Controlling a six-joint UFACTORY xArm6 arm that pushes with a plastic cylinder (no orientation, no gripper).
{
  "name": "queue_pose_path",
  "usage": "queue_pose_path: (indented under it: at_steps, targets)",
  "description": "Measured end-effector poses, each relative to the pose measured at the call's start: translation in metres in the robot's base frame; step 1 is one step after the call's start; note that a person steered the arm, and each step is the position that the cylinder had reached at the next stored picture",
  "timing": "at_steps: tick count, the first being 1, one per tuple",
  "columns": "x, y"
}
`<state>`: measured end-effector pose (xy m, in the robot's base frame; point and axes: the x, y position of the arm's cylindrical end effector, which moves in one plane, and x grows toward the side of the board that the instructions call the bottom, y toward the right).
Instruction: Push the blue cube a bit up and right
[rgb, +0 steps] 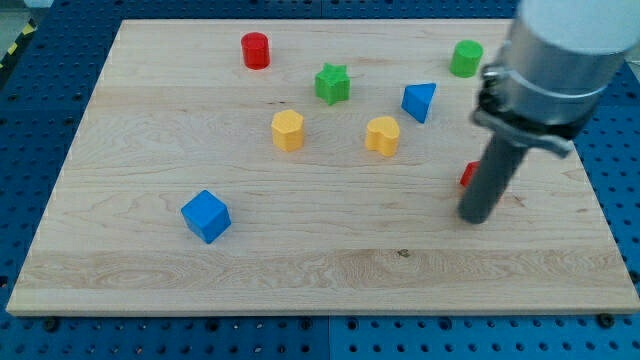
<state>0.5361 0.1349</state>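
The blue cube (206, 216) sits on the wooden board (320, 270) at the lower left. My tip (474, 217) rests on the board far to the cube's right, at about the same height in the view. The rod rises from it to the arm's grey body at the view's top right. A red block (466, 176) is mostly hidden just behind the rod.
A red cylinder (256, 50) stands at the top left. A green star (333, 84), a blue triangular block (420, 101) and a green cylinder (465, 58) lie along the top. A yellow hexagonal block (288, 130) and a yellow heart-shaped block (382, 135) lie mid-board.
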Motion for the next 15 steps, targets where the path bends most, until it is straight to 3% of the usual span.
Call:
queue_pose_path:
  at_steps: [2, 3, 4, 5, 7, 8, 9, 11, 13, 15]
  targets:
    - [0.066, -0.149]
    - [0.075, -0.238]
    - [0.057, -0.299]
    - [0.048, -0.303]
    - [0.006, -0.247]
    - [0.006, -0.253]
    - [0.011, -0.296]
    - [-0.021, -0.315]
    - [-0.029, -0.254]
    - [-0.028, -0.236]
